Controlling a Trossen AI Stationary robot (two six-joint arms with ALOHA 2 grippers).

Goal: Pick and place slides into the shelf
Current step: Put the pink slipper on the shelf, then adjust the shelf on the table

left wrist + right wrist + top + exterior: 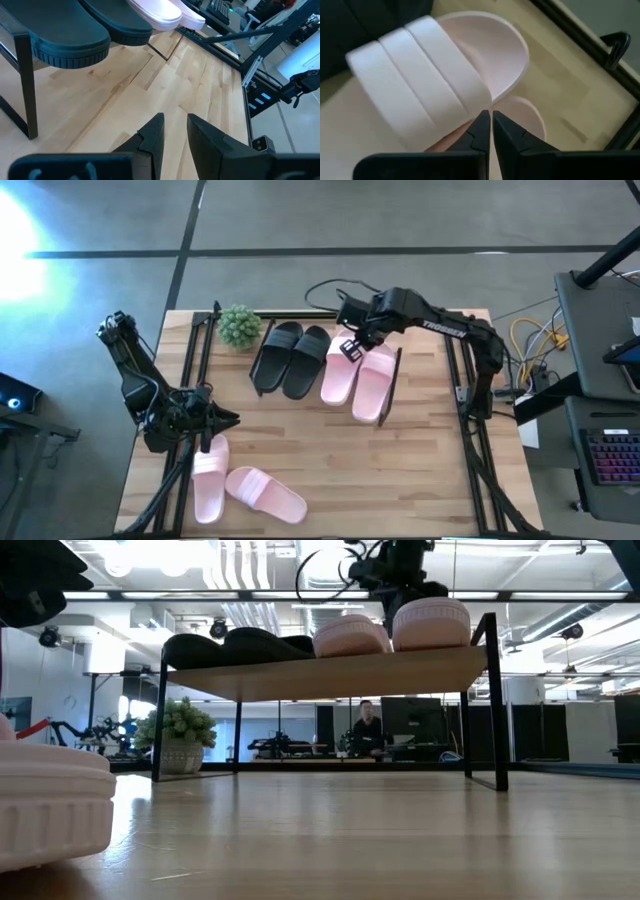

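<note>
Slides are sitting four in a row on the shelf [392, 395] when I look down from above: two black slides [290, 358] toward the plant [239, 326] at the table's [400, 470] far left corner, then two pink slides [358, 375] beside them. I am hovering my right gripper [351, 348] over the far end of the inner pink slide, fingers pressed together, gripping nothing. My left gripper [208, 427] is waiting near the table's left edge, just above the last pink pair [240, 486], which is lying by the near left corner.

Looking level across the table, I am seeing the shelf [330, 675] with the black slides [235, 645] and pink slides [395, 628] on its top plank, and one pink slide [45, 805] looming close at the left.

Through my left wrist camera, my left fingers [154, 137] are standing slightly apart with nothing between them, above bare wood, with the black soles [75, 35] overhanging the shelf's edge ahead.

Through my right wrist camera, my right fingers [482, 131] are meeting tip to tip just above the toe end of a pink slide [440, 75], not holding it.
</note>
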